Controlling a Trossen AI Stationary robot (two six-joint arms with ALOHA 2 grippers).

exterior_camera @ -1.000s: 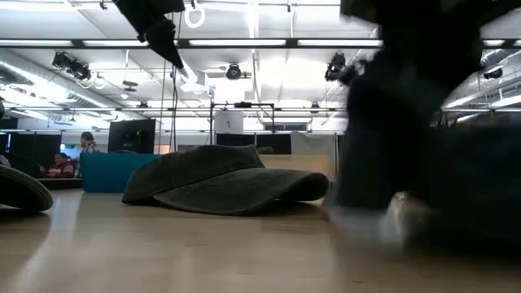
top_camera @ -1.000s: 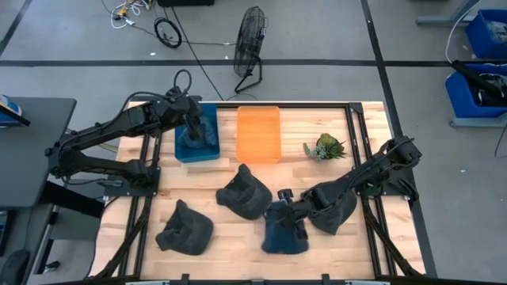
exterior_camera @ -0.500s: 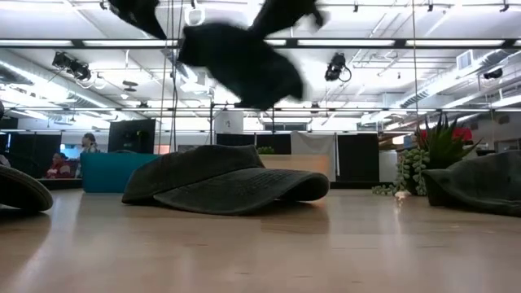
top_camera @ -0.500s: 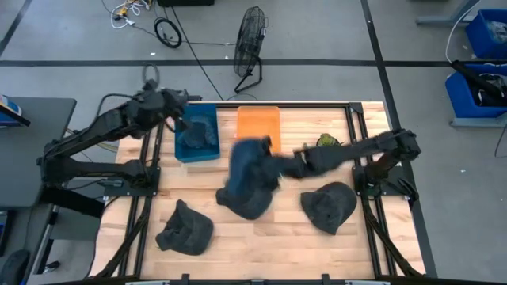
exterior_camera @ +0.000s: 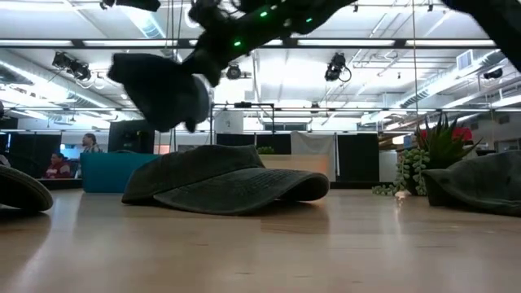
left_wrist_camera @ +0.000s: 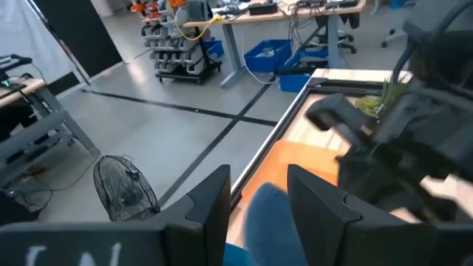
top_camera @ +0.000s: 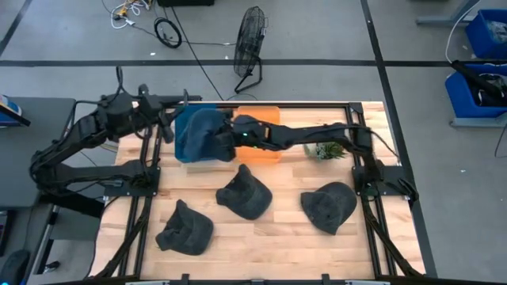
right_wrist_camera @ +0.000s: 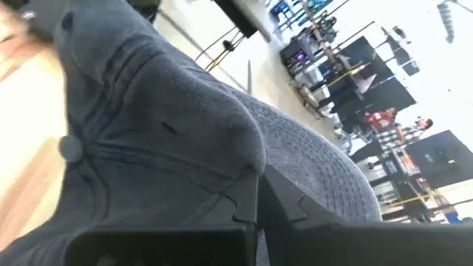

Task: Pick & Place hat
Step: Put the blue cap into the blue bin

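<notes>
My right arm reaches across to the table's far left. Its gripper (top_camera: pixel 230 136) (exterior_camera: pixel 213 55) is shut on a dark blue hat (top_camera: pixel 201 133) (exterior_camera: pixel 161 89) held in the air above the blue bin (top_camera: pixel 187 155) (exterior_camera: pixel 110 172). In the right wrist view the hat (right_wrist_camera: pixel 155 125) fills much of the picture, with the crown button (right_wrist_camera: pixel 70 148) showing. My left gripper (top_camera: pixel 168 125) (left_wrist_camera: pixel 259 203) is open and empty, just left of the blue bin. The orange bin (top_camera: pixel 261 144) stands beside the blue one, partly under my right arm. My right gripper pinches the hat between both fingers where the crown meets the stitched brim (right_wrist_camera: pixel 255 174). It comes in roughly level from the table's right side. The hat (exterior_camera: pixel 163 94) is lifted clear and hangs below and beyond the fingers, over the blue bin.
Three dark hats lie on the wooden table: one at the centre (top_camera: pixel 245 192) (exterior_camera: pixel 224 179), one near left (top_camera: pixel 186 228), one near right (top_camera: pixel 329 206) (exterior_camera: pixel 476 181). A small plant (top_camera: pixel 325 148) (exterior_camera: pixel 427 155) stands at far right. People sit in the room beyond.
My right gripper, shut on the hat, has lifted it off the table's near right part and swept it up and toward the far left, over the blue bin. My left arm has drawn back from above the blue bin toward the table's left edge.
</notes>
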